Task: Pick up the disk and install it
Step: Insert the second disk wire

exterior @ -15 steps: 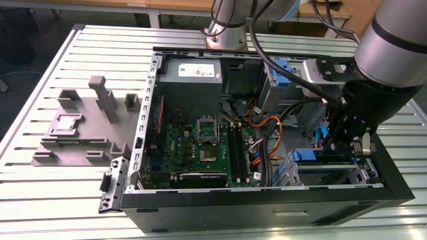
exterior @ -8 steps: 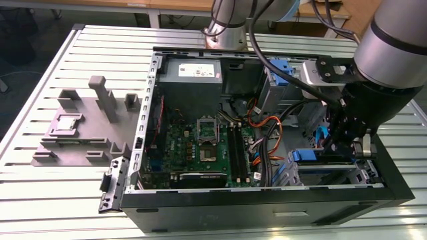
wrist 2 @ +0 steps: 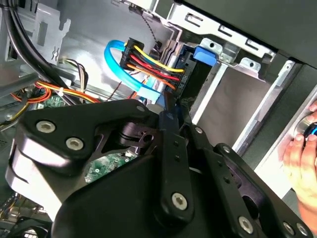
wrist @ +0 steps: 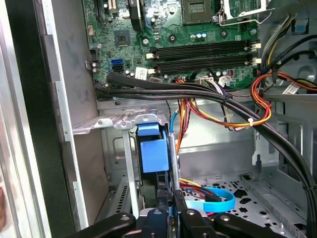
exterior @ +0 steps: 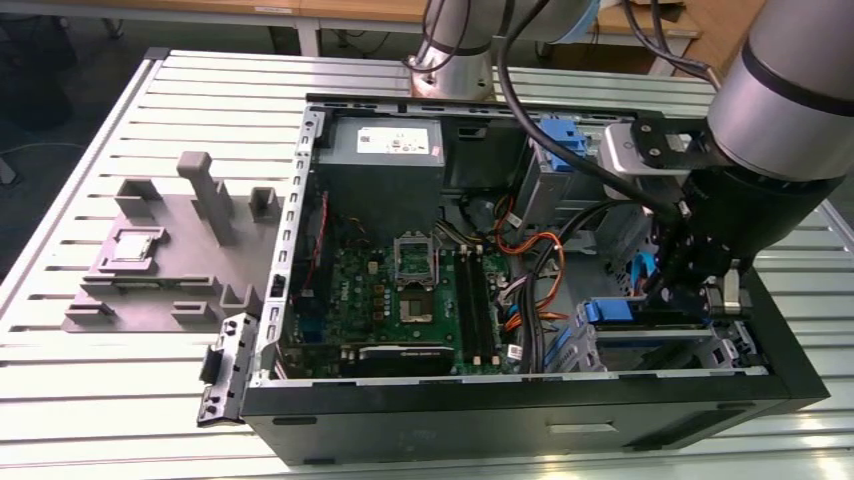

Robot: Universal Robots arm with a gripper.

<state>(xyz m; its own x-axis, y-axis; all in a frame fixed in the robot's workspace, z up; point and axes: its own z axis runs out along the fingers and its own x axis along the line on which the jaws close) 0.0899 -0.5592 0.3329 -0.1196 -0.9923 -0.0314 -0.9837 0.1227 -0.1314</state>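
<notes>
Black linkage of the gripper (wrist: 173, 210) fills the foreground in both wrist views, its jaws drawn narrow on the edge of the disk (wrist: 154, 154), which stands on edge directly ahead of the fingertips with its long axis running away from the claw into the drive bay (wrist: 121, 121). Blue plastic of the disk's carrier shows between the bay's grey metal walls in the first wrist view, the drive appearing already part-way into its slot, though how deep it sits cannot be told. From the exterior view, the single arm (exterior: 787, 90) reaches down into the corner of the open computer case (exterior: 534, 420) at the exterior view's right, the gripper (exterior: 687, 285) low beside the blue parts there. Around the disk lie a looped light-blue data cable (wrist 2: 116, 62) and a red, yellow and black power bundle (wrist 2: 153, 62), both plugged in just beside the bay in the second wrist view. Beyond them the green motherboard (exterior: 407, 285) covers the case floor, and a second blue caddy (exterior: 563, 135) stands farther back. Outside the case, a grey fixture block (exterior: 167, 260) rests on the slatted table (exterior: 80, 400). A person's hand (wrist 2: 302, 153) waits at the case's outer edge. White stickers are visible, but their print is not repeated.
</notes>
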